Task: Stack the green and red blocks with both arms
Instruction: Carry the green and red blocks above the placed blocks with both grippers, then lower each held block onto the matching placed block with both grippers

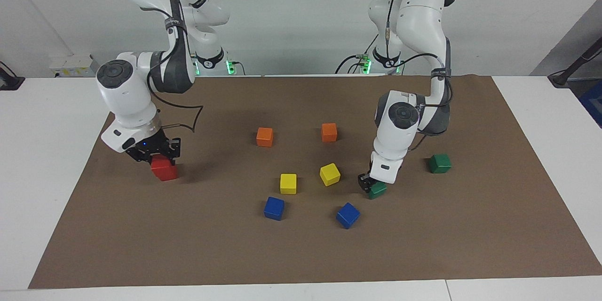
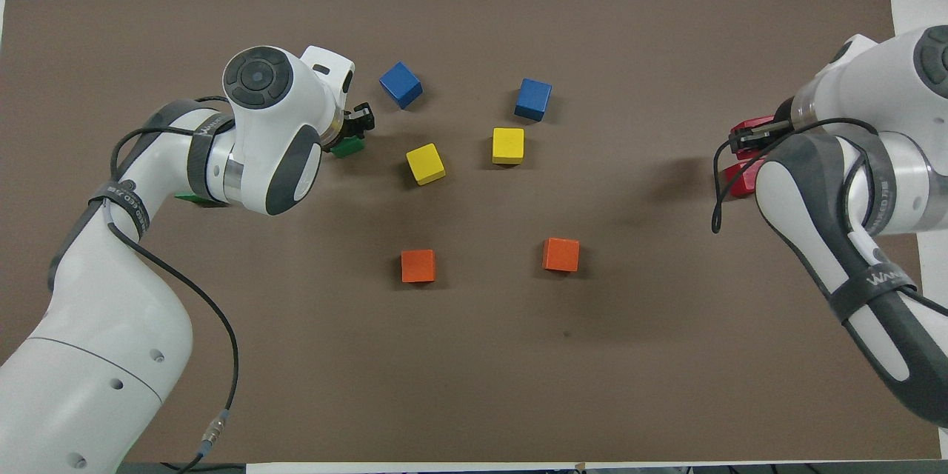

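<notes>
Brown mat (image 1: 301,254): flat paper sheet over the table, all cubes on it but the red one held up in the right gripper. No hazard seen.
Right arm (image 1: 136,99): white, jointed, bent down at the right arm's end of the mat.
Left arm (image 1: 404,122): white, jointed, bent low toward the left arm's end. Risk: its wrist hangs close over the cube it works on and could bump it.
Right gripper (image 1: 157,156): clamped on a bright red matte cube (image 1: 158,162), over the second red matte cube (image 1: 167,174).
Red pair: upper looks offset from lower; contact cannot be told. Risk: let go off-centre, it tips off or shoves the lower one.
Left gripper (image 1: 366,183): down at a dark green matte cube (image 1: 378,190) on the mat. Grip cannot be told.
Green risk: a shallow or corner hold would let the cube twist or drop on lifting.
Second green matte cube (image 1: 439,163): free, nearer the robots, toward the left arm's end. Likely the stack base.
Neighbours: yellow cube (image 1: 329,174) and blue cube (image 1: 348,215) near the green one; a low sweep could clip them.
</notes>
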Tool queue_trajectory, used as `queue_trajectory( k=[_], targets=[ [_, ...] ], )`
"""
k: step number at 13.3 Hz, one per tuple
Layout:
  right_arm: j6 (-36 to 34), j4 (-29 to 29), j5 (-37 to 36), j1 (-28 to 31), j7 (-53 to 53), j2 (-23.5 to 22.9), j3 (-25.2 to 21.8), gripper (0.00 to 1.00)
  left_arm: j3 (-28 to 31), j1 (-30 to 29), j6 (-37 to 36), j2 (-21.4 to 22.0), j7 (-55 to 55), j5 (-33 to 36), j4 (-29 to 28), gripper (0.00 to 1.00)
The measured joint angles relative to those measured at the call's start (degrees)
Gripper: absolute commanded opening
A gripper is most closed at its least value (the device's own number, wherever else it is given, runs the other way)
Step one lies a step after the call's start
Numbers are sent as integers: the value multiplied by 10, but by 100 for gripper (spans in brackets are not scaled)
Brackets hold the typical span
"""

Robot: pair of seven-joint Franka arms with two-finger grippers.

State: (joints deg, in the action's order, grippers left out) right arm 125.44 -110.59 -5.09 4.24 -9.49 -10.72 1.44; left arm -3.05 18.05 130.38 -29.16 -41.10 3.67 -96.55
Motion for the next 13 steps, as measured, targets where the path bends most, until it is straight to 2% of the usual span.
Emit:
queue_trajectory(
  k=[3, 5, 9, 11, 13],
  targets=[
    [15, -18, 1, 17, -36, 7, 0, 0, 3, -1, -32, 4, 0, 8, 9, 0],
    [47, -41, 3, 19, -45, 8, 0, 0, 6, -11, -56, 27, 28, 16, 11, 0],
    [75, -73, 29, 23, -90, 15, 0, 0, 10, -102, -134, 110, 220, 17, -15, 0],
    [75, -77, 64, 23, -132, 20, 0, 0, 10, -136, -142, 127, 292, 17, -26, 0],
    [75, -79, 69, 23, -139, 23, 0, 0, 10, -156, -142, 127, 342, 17, -31, 0]
  ],
)
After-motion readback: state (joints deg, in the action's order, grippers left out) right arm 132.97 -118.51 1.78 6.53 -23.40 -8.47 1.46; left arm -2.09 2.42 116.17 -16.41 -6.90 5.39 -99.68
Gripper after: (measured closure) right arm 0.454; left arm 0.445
